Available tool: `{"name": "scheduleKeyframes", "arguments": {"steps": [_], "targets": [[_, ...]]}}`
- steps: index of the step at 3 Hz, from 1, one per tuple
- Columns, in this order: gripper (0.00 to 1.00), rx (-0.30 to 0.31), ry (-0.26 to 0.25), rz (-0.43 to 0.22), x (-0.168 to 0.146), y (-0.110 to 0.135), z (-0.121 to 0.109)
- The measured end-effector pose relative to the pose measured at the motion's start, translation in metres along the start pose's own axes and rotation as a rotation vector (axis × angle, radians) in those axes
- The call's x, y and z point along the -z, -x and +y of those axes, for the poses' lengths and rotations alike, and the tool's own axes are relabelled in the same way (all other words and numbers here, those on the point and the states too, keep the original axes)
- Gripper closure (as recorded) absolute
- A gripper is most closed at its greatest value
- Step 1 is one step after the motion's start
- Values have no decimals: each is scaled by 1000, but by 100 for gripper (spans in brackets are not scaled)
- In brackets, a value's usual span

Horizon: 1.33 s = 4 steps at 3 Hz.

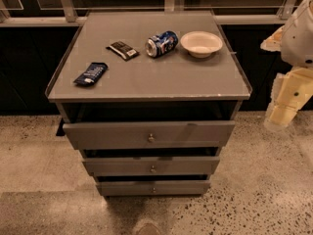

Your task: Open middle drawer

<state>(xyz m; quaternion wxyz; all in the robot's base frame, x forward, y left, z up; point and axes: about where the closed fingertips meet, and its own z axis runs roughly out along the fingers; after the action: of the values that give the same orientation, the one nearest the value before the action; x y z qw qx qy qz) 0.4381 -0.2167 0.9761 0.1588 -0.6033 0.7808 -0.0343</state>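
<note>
A grey cabinet [146,77] has three stacked drawers, each with a small round metal knob. The middle drawer [122,166] has the mid-sized front, and its knob [153,169] sits at its centre. The widest drawer [107,133] is above it and the narrowest [127,187] below it. Dark gaps show above each front. My gripper [279,117], cream coloured at the end of the white arm, hangs to the right of the cabinet, higher than its top and apart from all the drawers.
On the cabinet top lie a blue snack bag [91,74], a dark snack packet [122,50], a blue soda can on its side [161,43] and a white bowl [201,43]. A railing and dark wall stand behind. Speckled floor [254,199] surrounds the cabinet.
</note>
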Motion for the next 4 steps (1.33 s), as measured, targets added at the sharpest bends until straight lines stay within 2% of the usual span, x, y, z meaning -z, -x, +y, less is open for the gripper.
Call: {"name": "scheduleKeyframes", "arguments": {"steps": [1, 2, 3, 4], "targets": [[0, 0, 0, 0, 0, 0, 0], [0, -32, -15, -62, -10, -8, 6], [0, -145, -19, -169, -41, -26, 34], [0, -270, -17, -218, -92, -40, 67]]}}
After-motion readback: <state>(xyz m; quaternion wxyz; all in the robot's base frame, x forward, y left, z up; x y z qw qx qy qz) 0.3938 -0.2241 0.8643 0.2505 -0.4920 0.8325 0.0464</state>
